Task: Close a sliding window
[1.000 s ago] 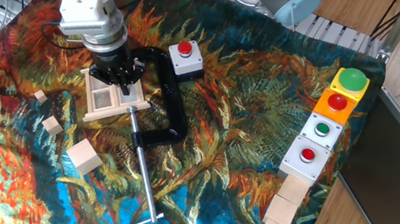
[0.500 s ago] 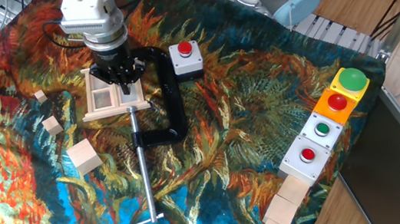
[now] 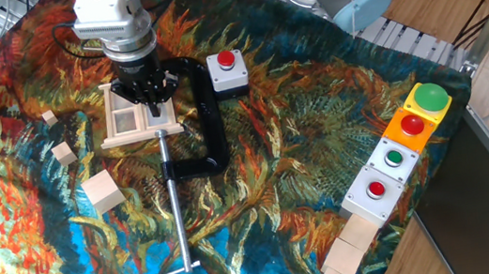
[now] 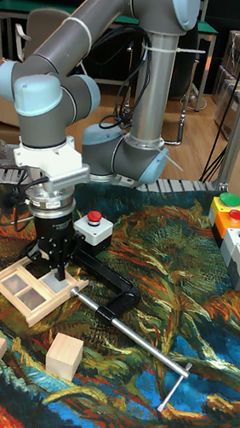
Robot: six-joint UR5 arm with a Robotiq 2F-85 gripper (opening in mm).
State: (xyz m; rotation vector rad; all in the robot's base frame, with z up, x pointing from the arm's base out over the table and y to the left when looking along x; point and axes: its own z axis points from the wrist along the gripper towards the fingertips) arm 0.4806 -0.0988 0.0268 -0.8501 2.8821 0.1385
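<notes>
The sliding window (image 3: 126, 122) is a small pale wooden frame with at least three panes, lying flat on the patterned cloth at the upper left. My gripper (image 3: 154, 102) points straight down over its right pane, and the black fingers come together at the tips on or just above the wood. They hide part of that pane. In the tall fixed view the sliding window (image 4: 27, 291) lies left of the gripper (image 4: 60, 273), whose fingers look shut with nothing held between them.
A black C-clamp (image 3: 210, 122) with a long metal rod (image 3: 177, 212) lies right beside the window. A grey box with a red button (image 3: 227, 71) sits to the right. Wooden cubes (image 3: 103, 191) lie at the left, and button boxes (image 3: 407, 149) line the right edge.
</notes>
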